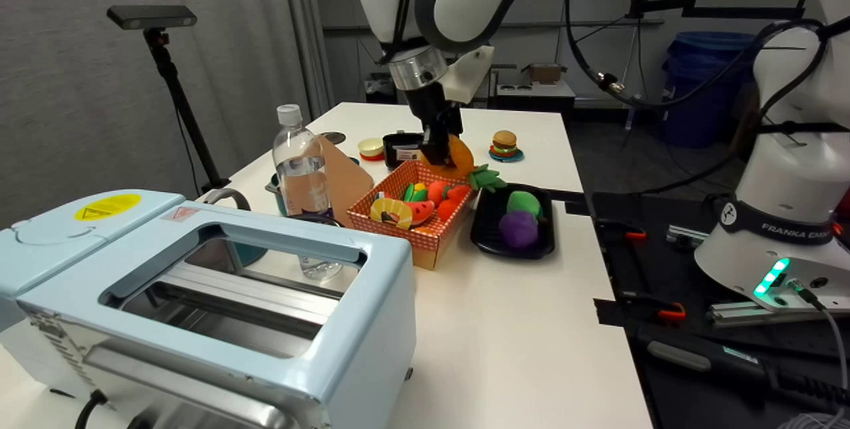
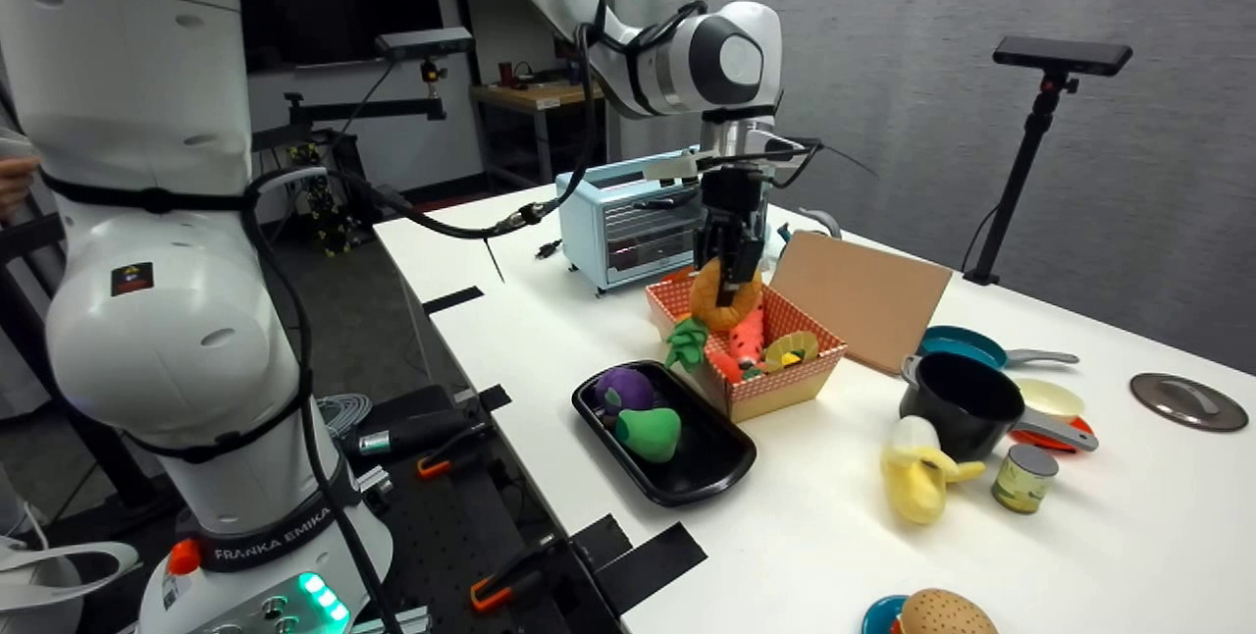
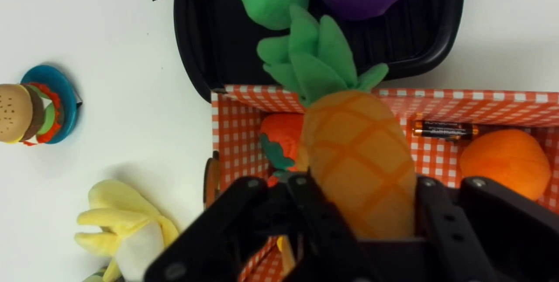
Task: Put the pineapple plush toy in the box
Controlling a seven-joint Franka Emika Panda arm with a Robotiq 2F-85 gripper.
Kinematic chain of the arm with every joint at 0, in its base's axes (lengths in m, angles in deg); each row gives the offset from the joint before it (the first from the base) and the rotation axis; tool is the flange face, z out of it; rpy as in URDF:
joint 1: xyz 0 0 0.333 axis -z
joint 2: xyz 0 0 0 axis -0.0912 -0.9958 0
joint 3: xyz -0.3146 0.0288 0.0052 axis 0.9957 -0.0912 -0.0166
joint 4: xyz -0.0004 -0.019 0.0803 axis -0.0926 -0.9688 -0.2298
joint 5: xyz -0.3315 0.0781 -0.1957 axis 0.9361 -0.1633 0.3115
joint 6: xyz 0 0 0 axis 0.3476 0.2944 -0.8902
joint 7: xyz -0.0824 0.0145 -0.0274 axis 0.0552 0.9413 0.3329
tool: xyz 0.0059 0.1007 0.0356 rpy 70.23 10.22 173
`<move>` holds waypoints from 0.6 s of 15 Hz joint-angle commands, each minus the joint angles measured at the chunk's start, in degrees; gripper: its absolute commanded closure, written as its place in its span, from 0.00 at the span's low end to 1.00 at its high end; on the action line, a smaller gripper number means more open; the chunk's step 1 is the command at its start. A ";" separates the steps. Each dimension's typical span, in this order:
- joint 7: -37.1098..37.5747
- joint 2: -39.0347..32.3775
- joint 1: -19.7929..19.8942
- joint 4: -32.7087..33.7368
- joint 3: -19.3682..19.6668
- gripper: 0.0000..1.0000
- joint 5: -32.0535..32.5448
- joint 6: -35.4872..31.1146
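Note:
The pineapple plush toy has an orange body and green leaves. It shows in both exterior views (image 1: 459,162) (image 2: 705,298) and in the wrist view (image 3: 362,151). The box is rectangular with a red-and-white checked lining and rim, and shows in all views (image 1: 425,253) (image 2: 785,396) (image 3: 458,95). It holds several toy fruits and a battery. My gripper (image 1: 441,150) (image 2: 728,271) (image 3: 364,181) points down and is shut on the pineapple's body, above the box. The leaves reach out over the box's wall toward the black tray. Whether the pineapple touches the rim or contents is unclear.
A black tray (image 1: 546,250) (image 2: 706,482) with green and purple toys stands beside the box. A brown board (image 2: 854,295) leans behind it. A water bottle (image 1: 302,176), blue toaster oven (image 1: 372,323), black pot (image 2: 967,408), peeled banana (image 2: 917,492) and burger (image 1: 505,141) stand around.

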 commanded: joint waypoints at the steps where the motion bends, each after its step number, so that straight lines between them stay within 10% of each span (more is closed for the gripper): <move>1: 0.86 -2.38 -0.59 4.23 -0.04 0.94 0.83 3.62; 2: 0.98 -2.79 -0.65 4.79 -0.05 0.56 0.41 4.15; 9: 0.33 -5.28 -0.59 7.80 0.33 0.06 0.69 8.04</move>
